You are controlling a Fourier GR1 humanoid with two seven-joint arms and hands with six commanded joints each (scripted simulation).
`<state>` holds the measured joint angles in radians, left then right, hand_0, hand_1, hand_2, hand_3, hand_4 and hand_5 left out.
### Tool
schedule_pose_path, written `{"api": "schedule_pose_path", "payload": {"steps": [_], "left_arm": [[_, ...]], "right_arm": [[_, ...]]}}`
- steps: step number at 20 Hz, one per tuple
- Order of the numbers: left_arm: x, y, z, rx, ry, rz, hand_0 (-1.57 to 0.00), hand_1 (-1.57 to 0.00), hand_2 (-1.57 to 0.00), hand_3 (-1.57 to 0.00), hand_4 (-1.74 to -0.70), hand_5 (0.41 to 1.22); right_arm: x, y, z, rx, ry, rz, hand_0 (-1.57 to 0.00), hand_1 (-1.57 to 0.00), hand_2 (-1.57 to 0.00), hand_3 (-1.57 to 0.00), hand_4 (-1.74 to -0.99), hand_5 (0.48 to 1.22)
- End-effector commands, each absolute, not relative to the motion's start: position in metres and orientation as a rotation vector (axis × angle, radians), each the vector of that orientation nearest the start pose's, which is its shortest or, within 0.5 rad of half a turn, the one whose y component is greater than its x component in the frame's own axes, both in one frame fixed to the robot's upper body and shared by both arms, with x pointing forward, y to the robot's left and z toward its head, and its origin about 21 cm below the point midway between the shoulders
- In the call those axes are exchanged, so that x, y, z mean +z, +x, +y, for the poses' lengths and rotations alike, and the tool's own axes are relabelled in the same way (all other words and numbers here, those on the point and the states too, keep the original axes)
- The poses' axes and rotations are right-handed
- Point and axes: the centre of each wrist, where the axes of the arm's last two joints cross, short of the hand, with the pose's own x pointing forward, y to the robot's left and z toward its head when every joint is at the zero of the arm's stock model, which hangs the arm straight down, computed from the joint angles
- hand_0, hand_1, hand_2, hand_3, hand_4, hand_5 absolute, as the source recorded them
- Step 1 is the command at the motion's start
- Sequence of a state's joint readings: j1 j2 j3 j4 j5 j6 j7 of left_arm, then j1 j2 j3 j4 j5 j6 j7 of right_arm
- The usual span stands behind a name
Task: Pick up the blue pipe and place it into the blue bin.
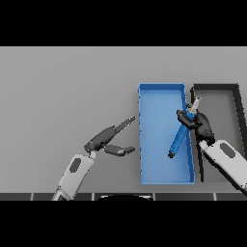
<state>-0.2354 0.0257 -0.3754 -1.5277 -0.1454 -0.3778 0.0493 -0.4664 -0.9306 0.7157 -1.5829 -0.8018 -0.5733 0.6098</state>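
- The long blue pipe with a pale grey tip [177,140] is partly covered in its upper half by the dark right hand [195,123]; how the fingers sit around it is too small to tell.
- The dark grey rectangular bin [219,89] on the right is cut off by the picture's right edge, and the white right arm hides its near part.
- The near right wall of the blue rectangular bin [161,88] is partly hidden behind that arm.

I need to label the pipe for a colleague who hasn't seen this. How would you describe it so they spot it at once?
Find the blue bin right of the table's middle, beside a black bin. Over its right side, the right hand grips the blue pipe: a slanted thin rod with a pale upper tip, the only long thing there.
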Motion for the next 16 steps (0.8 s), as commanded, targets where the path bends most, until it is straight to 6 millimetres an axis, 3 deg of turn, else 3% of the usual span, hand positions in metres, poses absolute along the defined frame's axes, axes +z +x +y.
{"api": "schedule_pose_path", "payload": {"steps": [1,6,10,16], "left_arm": [[0.040,0.275,0.117,-0.876,-0.431,-1.570,0.00,0.00,0.00,0.00,-0.93,0.496],[0.041,0.276,0.120,-0.870,-0.431,-1.573,0.00,0.00,0.00,0.00,-0.93,0.496],[0.038,0.275,0.119,-0.873,-0.435,-1.570,0.00,0.00,0.00,0.00,-0.93,0.497],[0.045,0.278,0.107,-0.874,-0.415,-1.568,0.00,0.00,0.00,0.00,-0.93,0.495]], "right_arm": [[0.105,0.289,-0.263,0.237,-0.245,-0.906,-0.23,-0.21,-0.21,-0.06,-1.233,0.913],[0.104,0.291,-0.257,0.394,-0.278,-0.824,-0.07,-0.07,-0.07,-0.02,-1.161,0.771],[0.104,0.288,-0.254,0.424,-0.274,-0.814,-0.03,-0.03,-0.03,-0.01,-1.099,0.725],[0.103,0.288,-0.250,0.473,-0.260,-0.827,-0.02,-0.02,-0.02,0.00,-1.084,0.714]]}}
